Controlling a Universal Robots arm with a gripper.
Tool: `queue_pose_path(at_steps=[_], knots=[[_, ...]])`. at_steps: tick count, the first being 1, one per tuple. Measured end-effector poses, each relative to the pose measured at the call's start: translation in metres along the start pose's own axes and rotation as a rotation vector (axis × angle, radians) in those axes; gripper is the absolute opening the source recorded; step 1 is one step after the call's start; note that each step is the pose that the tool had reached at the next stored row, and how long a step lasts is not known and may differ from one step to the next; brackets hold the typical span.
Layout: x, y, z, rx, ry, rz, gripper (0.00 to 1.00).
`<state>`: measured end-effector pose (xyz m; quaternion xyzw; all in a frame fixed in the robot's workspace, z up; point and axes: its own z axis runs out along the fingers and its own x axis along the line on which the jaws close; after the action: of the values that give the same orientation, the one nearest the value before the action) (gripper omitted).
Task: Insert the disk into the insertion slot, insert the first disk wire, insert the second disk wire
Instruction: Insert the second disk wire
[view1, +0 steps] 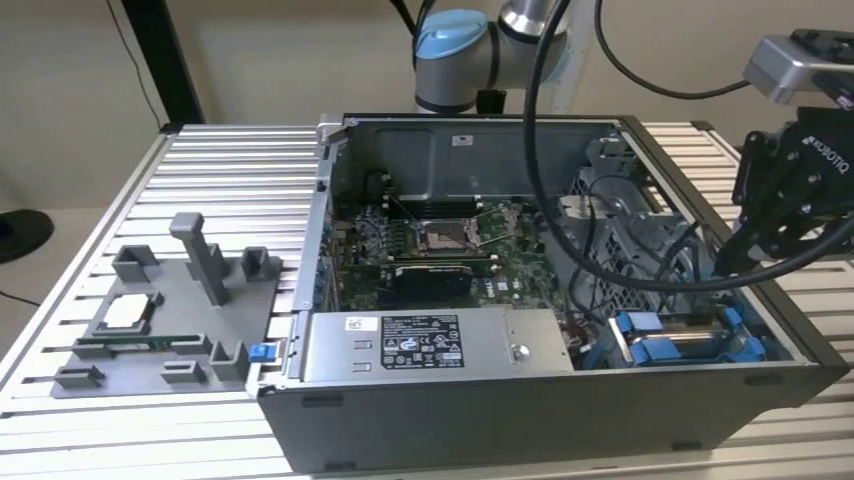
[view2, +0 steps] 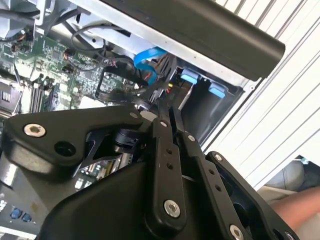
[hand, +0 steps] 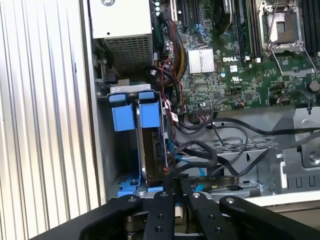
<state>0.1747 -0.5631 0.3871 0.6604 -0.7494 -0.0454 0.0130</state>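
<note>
The disk (hand: 152, 150) stands edge-on in its blue carrier, seated in the insertion slot (hand: 106, 165) at the case's front corner on the exterior view's right. Its blue end tabs (hand: 136, 114) stick out of the bay. The same blue carrier (view1: 683, 342) shows in the exterior view, and its tabs (view2: 190, 76) in the second wrist view. My gripper (hand: 175, 183) hangs just over the disk's rear edge. Its fingers are pressed together on a dark wire plug (hand: 168, 173) with thin red and black leads. The gripper (view2: 167, 107) looks the same in the second wrist view.
The open computer case (view1: 400, 420) lies on a slatted metal table (view1: 227, 160). The grey power supply box (view1: 414, 345) sits beside the bay, the motherboard (view1: 441, 245) behind it. Loose black cables (hand: 220, 150) and a blue cable (view2: 148, 62) crowd the space around the disk. A grey fixture (view1: 160, 310) stands outside the case.
</note>
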Motion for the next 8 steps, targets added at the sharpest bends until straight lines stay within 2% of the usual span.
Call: queue_pose_path(at_steps=[5, 8], knots=[[0.0063, 0.0094, 0.0004, 0.0044, -0.0004, -0.008, 0.00], [0.0088, 0.0132, 0.0007, 0.0136, -0.0011, -0.014, 0.00]])
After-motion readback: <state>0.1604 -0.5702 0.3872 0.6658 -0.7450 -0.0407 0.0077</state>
